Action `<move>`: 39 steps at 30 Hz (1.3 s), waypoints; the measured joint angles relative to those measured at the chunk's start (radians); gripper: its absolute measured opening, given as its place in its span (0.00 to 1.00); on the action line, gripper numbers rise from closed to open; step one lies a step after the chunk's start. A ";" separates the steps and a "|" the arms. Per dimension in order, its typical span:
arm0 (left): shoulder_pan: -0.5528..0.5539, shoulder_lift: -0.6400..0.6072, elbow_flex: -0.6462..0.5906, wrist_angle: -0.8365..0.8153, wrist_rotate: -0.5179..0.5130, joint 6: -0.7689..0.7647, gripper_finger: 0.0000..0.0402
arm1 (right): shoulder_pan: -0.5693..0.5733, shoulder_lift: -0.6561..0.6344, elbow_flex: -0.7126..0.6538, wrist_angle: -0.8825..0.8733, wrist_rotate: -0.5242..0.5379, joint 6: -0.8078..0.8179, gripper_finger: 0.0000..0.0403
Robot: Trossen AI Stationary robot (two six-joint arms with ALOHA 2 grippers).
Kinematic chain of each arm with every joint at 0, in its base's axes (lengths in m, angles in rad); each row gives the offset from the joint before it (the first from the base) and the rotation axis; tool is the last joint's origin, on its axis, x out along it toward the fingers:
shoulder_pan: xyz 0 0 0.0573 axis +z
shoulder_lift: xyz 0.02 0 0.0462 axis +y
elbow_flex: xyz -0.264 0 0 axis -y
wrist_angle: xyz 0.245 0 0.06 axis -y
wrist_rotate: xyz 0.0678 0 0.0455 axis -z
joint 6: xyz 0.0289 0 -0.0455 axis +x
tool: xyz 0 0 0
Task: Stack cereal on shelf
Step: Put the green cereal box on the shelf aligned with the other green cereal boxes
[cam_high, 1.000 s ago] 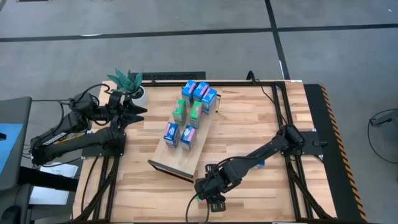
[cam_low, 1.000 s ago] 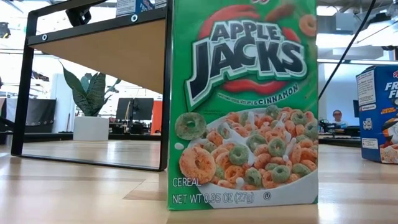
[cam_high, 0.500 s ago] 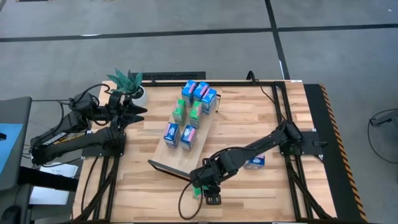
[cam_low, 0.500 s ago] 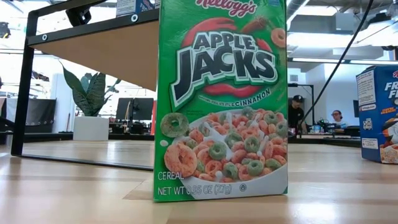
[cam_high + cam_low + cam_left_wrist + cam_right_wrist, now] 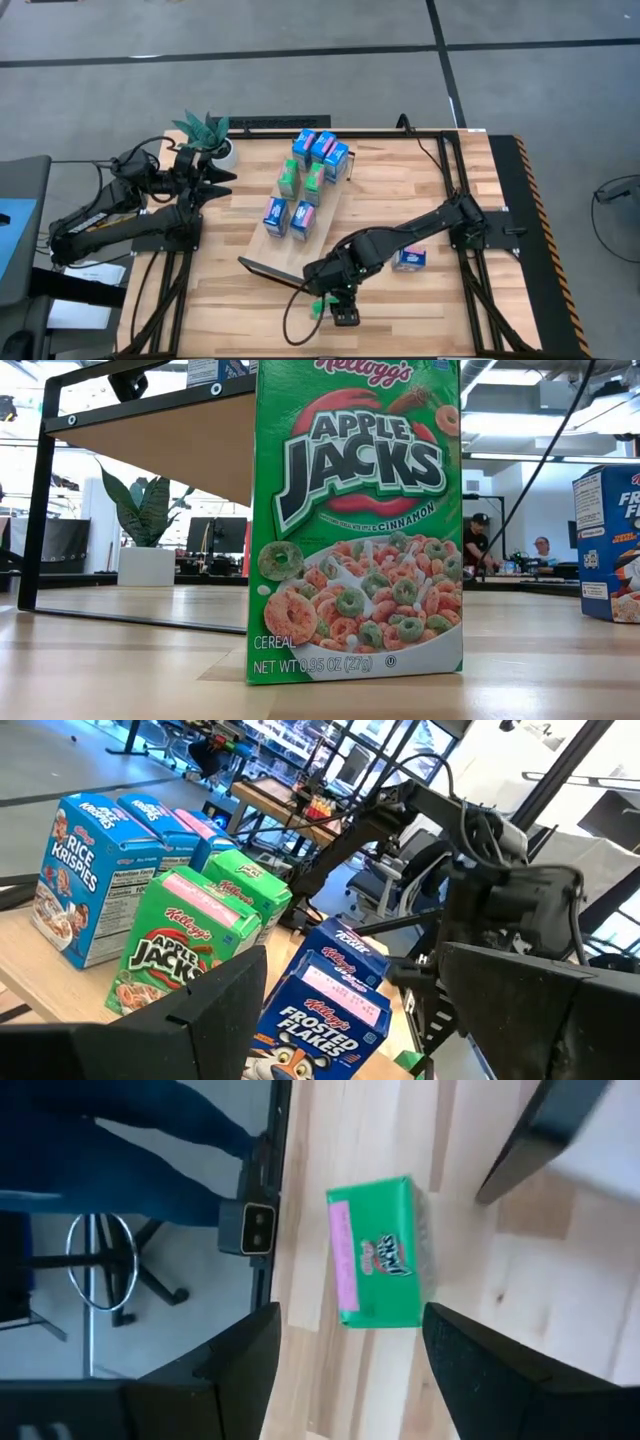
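Note:
A green Apple Jacks carton stands upright on its base near the table's near edge. My right gripper hovers over it, open. In the right wrist view the carton's top lies just ahead of the gap between the fingers, untouched. The shelf stands mid-table on its dark end pieces. Several blue and green cartons stand on the board. One blue carton stands on the table to the right. My left gripper waits open at the left edge.
A potted plant sits at the far left corner beside the left arm. The low-view camera block is at the near edge next to the green carton. Bare tabletop lies right of the shelf. People sit in the room beyond.
My right gripper has moved only slightly near the near edge. The green carton has shifted left and a little away from the near edge, still upright. It has stood still for the last half second.

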 joint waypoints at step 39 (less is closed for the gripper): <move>0.000 0.000 0.000 -0.086 -0.005 0.056 0.71 | 0.094 0.085 0.014 0.071 0.285 -0.013 0.90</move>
